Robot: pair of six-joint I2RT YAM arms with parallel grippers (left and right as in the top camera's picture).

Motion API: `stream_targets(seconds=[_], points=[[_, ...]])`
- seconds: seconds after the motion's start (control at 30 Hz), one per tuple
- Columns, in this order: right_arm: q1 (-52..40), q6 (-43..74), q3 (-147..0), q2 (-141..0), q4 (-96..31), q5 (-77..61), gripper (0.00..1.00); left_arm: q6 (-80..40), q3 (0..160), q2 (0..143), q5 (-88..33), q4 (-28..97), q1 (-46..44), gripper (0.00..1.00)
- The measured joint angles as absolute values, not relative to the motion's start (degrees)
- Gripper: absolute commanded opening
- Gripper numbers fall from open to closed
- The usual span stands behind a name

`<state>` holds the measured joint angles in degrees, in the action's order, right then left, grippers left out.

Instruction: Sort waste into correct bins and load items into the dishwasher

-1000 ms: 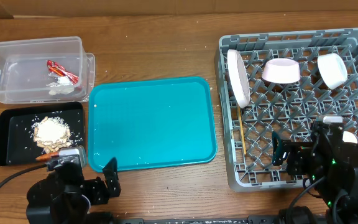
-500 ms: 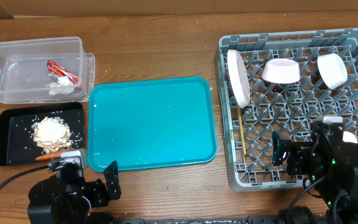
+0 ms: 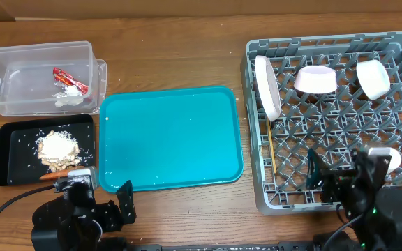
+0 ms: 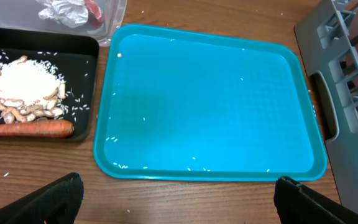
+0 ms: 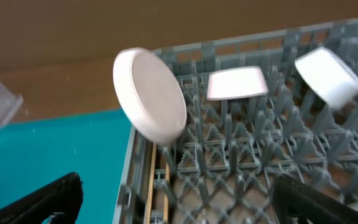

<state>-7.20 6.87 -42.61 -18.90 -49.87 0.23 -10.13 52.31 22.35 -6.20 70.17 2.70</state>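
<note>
A wooden surface (image 3: 173,63) is seen filling the overhead view. The largest thing on it, the grey dish rack (image 3: 251,160), is set at the right of the frame. A teal tray (image 3: 171,137) is laid in the middle, just beside the rack's left wall; only a few stray rice grains are seen on it in the left wrist view.

A clear tub (image 3: 19,77) is placed at the upper left, and a black tray (image 3: 12,150) is set just below it, against the teal tray's left edge.

The left fingers (image 4: 51,199) are held spread wide at the lower left of the overhead frame, above the bare surface at the teal tray's near edge, with nothing between them. The right fingers (image 5: 48,199) are likewise spread wide and empty, poised over the rack's lower right part.

Inside the rack, a white plate (image 3: 267,87) is stood on edge, tilted, at the upper left. A white bowl (image 3: 315,79) is tipped among the pegs to its right, and a white cup (image 3: 373,78) is tipped at the upper right. The chopsticks (image 3: 271,148) are laid lengthwise below the plate, along the rack's left side.

A heap of rice (image 3: 56,148) with brownish bits is gathered in the black tray, and an orange stick (image 4: 27,129) is laid at that tray's lower edge. In the tub's right end, a red wrapper (image 3: 70,80) and crumpled paper (image 3: 68,97) are lying together.
</note>
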Motion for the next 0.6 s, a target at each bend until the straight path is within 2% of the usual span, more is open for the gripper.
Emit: stream_targets(seconds=[0.27,0.5,0.6], points=[[-7.2,6.9,-20.5,-2.7,-28.6,0.2,1.0,-10.1,52.1,22.3,-6.2,70.3,2.7,1.0],[-5.3,6.9,-7.9,-0.8,-6.0,0.0,1.0,-10.1,52.1,22.3,-6.2,70.3,2.7,1.0],[-3.6,6.9,-3.6,-0.8,0.1,0.0,1.0,-10.1,52.1,22.3,-6.2,70.3,2.7,1.0]])
